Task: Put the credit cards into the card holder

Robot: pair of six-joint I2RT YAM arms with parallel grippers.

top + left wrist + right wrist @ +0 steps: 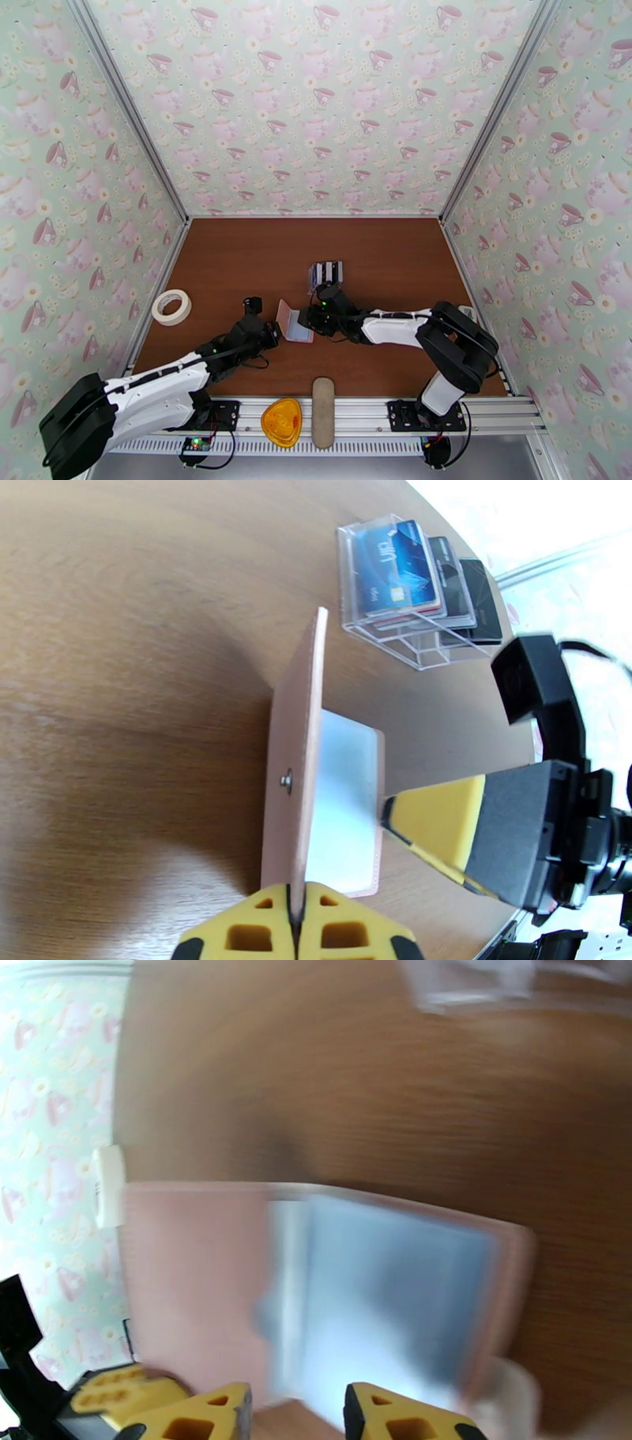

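Note:
The pink card holder (294, 324) lies open in the middle of the table. My left gripper (272, 335) is shut on its cover, holding that flap (296, 740) upright while the pale sleeves (344, 796) lie flat. From the right, my right gripper (310, 320) has its fingertips (389, 815) at the sleeves' edge. In the blurred right wrist view the jaws stand apart, with the bluish sleeves (387, 1291) just ahead of the right gripper (299, 1398). The credit cards (395, 571), blue and black, stand in a clear plastic rack (325, 274) just beyond the holder.
A roll of tape (171, 306) lies at the left side of the table. An orange triangular object (282, 421) and a long beige case (322, 412) rest on the front rail between the arm bases. Patterned walls close in three sides.

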